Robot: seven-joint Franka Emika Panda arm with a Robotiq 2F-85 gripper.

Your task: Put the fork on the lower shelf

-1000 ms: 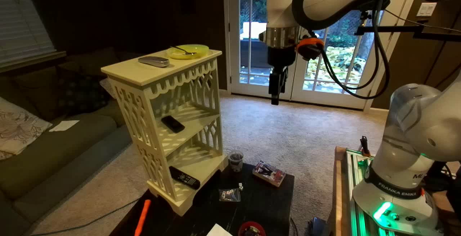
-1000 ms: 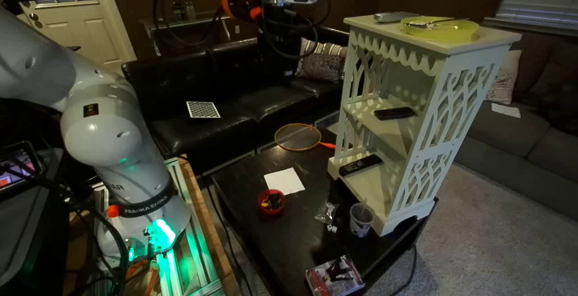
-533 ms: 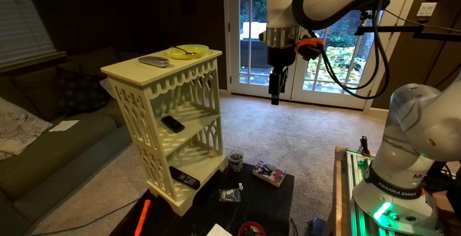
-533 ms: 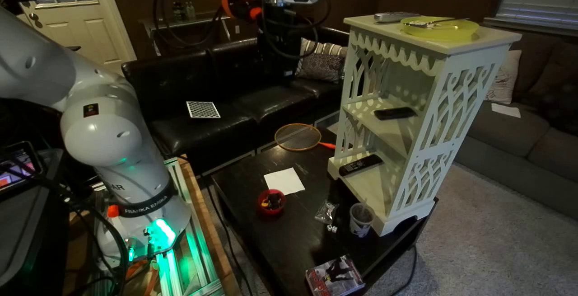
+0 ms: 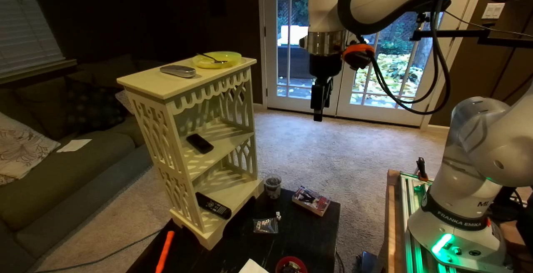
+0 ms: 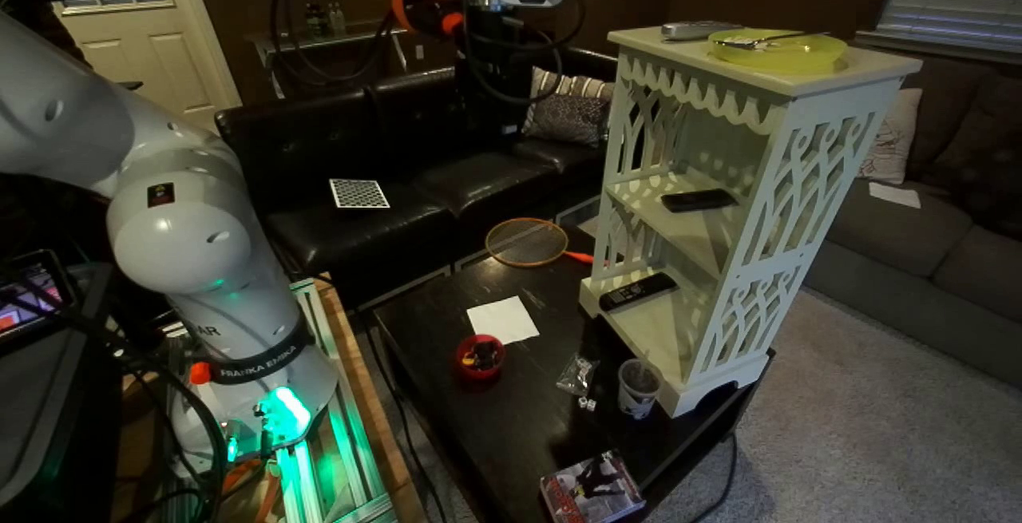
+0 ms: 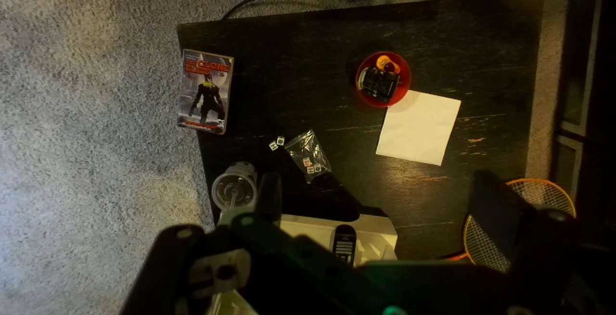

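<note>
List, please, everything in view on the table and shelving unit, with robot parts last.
table: 1, black, under shelving unit
shelving unit: 1, cream, on table
dish: 1, yellow, top board
fork: 1, silvery, in dish
oblong object: 1, grey, top board
phone-like device: 1, black, middle shelf
remote: 1, black, bottom tier
cup: 1, translucent, beside shelving unit
book: 1, multicoloured, table edge
bag: 1, clear, on table, holding cubes
loose cubes: 2, white, beside bag
bowl: 1, red, on table
bowl contents: count unclear, black, orange
sheet: 1, white, beside bowl
racket: 1, orange, table edge
arm: 1, white, beside table
fingers: 2, black, apart, aloft
</note>
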